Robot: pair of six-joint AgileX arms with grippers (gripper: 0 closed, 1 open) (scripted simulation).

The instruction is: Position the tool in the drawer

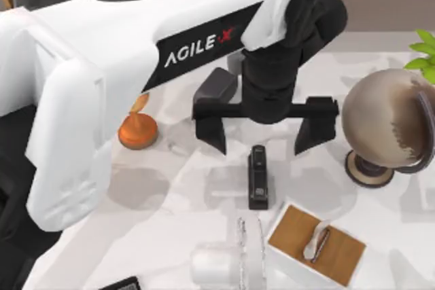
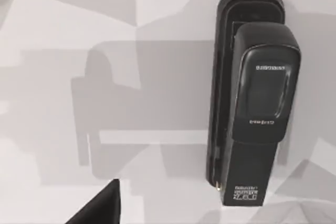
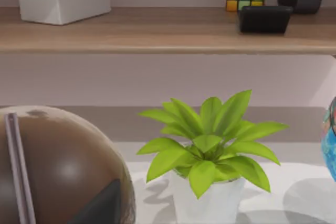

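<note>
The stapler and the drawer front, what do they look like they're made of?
The stapler looks like black plastic with a satin sheen: smooth moulded top arm, small printed lettering, soft highlights. Metal underneath cannot be ruled out. The drawer front looks like light tan wood, matte, with faint grain; its handle looks like pale metal. The left gripper hovers above the stapler, fingers open.

The left AgileX arm (image 1: 102, 66) wears a smooth, glossy white shell with rounded edges, broad and boxy in its near segment; a slanted black panel (image 1: 204, 45) runs along its forearm, lettered "AGILE" in white with a red "X"; beyond the white casing sits a rounded matte black wrist housing (image 1: 299, 25); below it a straight black crossbar carries the left gripper (image 1: 266, 142), whose two black wedge-shaped fingers (image 1: 212, 134) taper to blunt points.
</note>
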